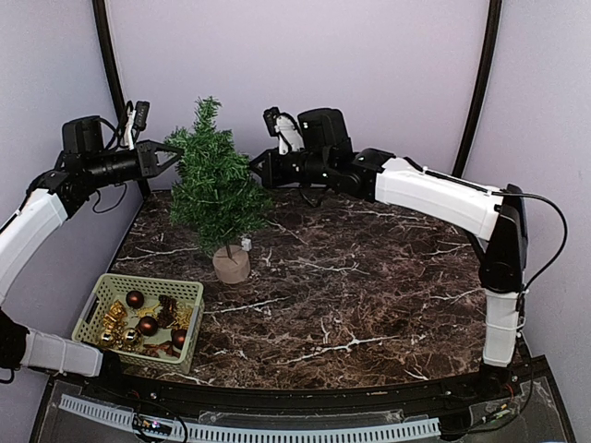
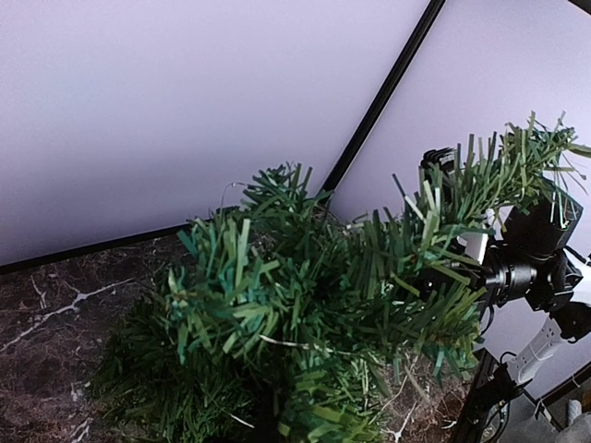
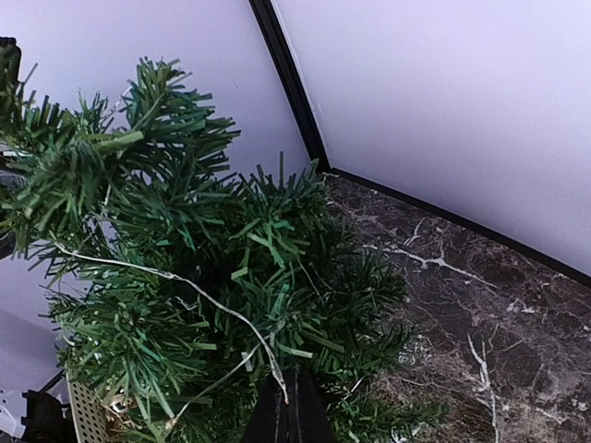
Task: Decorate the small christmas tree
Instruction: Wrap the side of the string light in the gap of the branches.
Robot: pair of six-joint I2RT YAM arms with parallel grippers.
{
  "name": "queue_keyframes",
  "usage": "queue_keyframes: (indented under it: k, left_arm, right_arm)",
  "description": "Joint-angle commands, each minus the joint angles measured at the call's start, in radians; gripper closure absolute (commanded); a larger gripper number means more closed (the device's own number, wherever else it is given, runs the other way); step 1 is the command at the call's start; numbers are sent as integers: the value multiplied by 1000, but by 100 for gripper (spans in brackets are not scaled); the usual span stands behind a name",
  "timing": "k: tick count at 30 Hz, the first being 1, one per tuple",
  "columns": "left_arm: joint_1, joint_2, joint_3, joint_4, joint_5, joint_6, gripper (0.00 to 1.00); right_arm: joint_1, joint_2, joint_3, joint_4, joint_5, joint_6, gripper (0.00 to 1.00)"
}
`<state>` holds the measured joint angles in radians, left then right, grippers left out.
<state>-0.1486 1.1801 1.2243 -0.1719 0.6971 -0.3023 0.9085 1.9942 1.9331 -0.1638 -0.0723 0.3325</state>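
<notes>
Dark-green bristles fill both wrist views. The small christmas tree stands upright on its round wooden base toward the back left of the marbled counter, and the two arms reach in at its upper branches from either side. The left hand sits at the tree's left flank, clenched among the needle tips. Its own camera shows only foliage, so what it pinches, if anything, cannot be told. The right hand is at the opposite flank, clenched on a thin white thread that runs from its fingertips up across the branches. The pale-green basket near the front left corner, well apart from both hands, holds dark red baubles and gold trinkets. No ornament shows on the tree. The step in hand looks like laying or tensioning that thread over the branches, early in the job. The next move likely calls for a gentle pull, so that the thread settles into the needles without tipping the light tree, and then a trip to the basket for a bauble.
</notes>
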Motion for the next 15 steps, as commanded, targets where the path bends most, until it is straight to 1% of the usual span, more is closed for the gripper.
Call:
queue_keyframes:
  k: [1,11,15]
  left_arm:
    - [3,4,4,31,-3,-3,100]
    - [3,18,3,36,-24,-1,100]
    - [3,24,6,36,-26,-2,100]
  right_arm:
    - [-7,21,0,67,-58,21,100]
    - [-7,27,-39,106,-151,33,100]
    - [-7,21,-44,95,-138,30,100]
